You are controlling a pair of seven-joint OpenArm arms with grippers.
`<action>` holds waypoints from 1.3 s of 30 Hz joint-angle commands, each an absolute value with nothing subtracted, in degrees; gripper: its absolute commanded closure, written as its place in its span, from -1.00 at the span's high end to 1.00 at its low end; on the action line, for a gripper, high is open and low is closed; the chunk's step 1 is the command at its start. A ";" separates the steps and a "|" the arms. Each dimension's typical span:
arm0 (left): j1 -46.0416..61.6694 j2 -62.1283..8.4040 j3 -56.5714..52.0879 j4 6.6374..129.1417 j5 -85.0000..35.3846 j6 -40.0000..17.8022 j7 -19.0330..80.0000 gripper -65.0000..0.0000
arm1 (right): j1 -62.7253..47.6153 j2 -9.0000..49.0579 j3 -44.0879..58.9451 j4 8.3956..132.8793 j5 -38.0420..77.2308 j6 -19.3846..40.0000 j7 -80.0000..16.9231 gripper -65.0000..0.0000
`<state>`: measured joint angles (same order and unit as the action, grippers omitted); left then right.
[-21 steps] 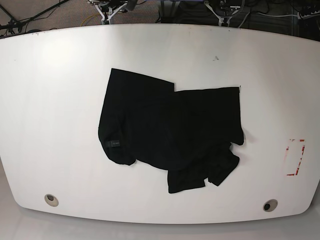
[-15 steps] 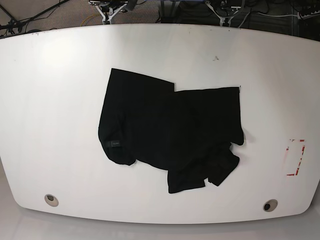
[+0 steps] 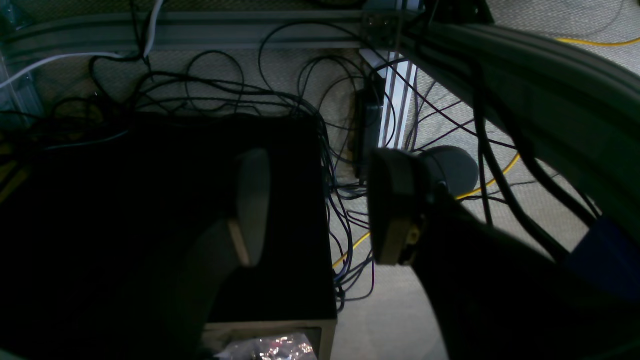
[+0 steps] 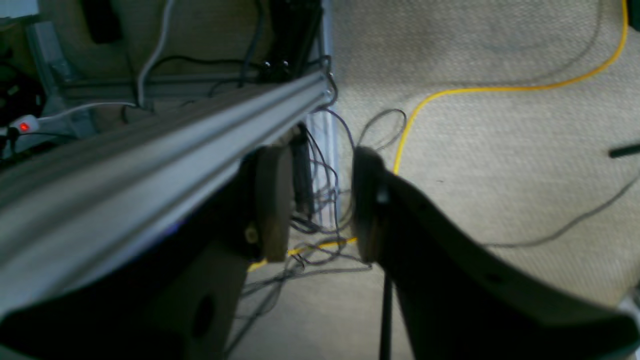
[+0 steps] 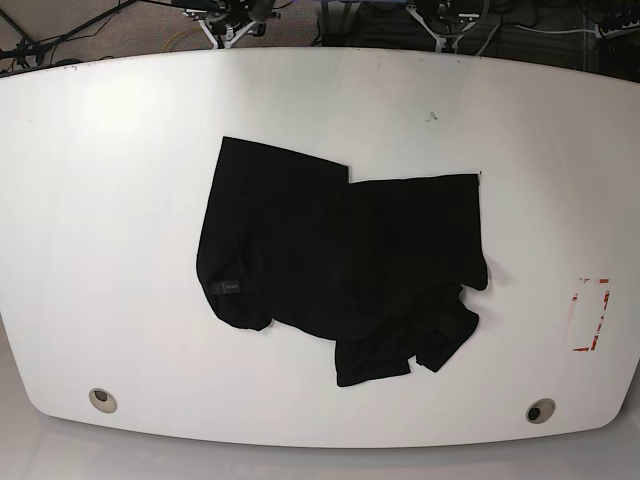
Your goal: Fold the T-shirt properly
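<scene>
Base view: the T-shirt (image 5: 340, 265) lies rumpled mid-worktop (image 5: 110, 200), no arm near it. Left wrist: left gripper (image 3: 320, 205) fingers parted, empty, above floor cables (image 3: 345, 240). Right wrist: right gripper (image 4: 320, 202) fingers apart, empty, beside a rail (image 4: 165, 155).

Plain black T-shirt (image 5: 340, 260), no pattern, on white table (image 5: 120, 200). Red-white marking (image 5: 592, 315) near table's edge. Yellow cable (image 4: 500, 90) over beige carpet (image 4: 500, 165). Dark grippers, blk cables (image 3: 280, 95).
</scene>
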<state>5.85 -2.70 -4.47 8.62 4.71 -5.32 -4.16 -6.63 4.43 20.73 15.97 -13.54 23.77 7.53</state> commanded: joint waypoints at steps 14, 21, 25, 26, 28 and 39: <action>7.08 -3.21 -3.03 8.92 4.44 -5.32 -7.60 -0.12 | -10.33 5.05 20.79 18.42 -13.58 24.04 8.22 -0.39; 11.12 -3.30 -2.95 9.01 4.35 -5.32 -13.67 -0.12 | -15.87 4.79 21.05 24.75 -12.97 24.13 8.22 -0.39; 13.76 -3.47 -2.95 9.63 4.44 -5.41 -15.96 -0.13 | -19.38 3.47 21.23 29.58 -12.97 24.40 8.22 -0.40; 15.08 -3.65 -2.95 11.38 4.44 -5.41 -16.04 -0.13 | -20.97 3.03 21.32 31.87 -12.88 24.48 8.22 -0.40; 17.80 -4.70 -2.95 15.08 4.44 -5.49 -16.04 -0.13 | -23.52 2.86 21.32 35.21 -12.88 24.48 8.04 -0.40; 36.09 -8.57 -3.21 42.59 4.35 -5.49 -15.96 -0.13 | -38.29 1.45 20.97 53.05 -3.56 24.66 7.87 -0.40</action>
<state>32.45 -7.16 -3.31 38.19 4.25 -5.19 -15.38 -34.98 1.10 20.86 49.04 -5.37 24.38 7.25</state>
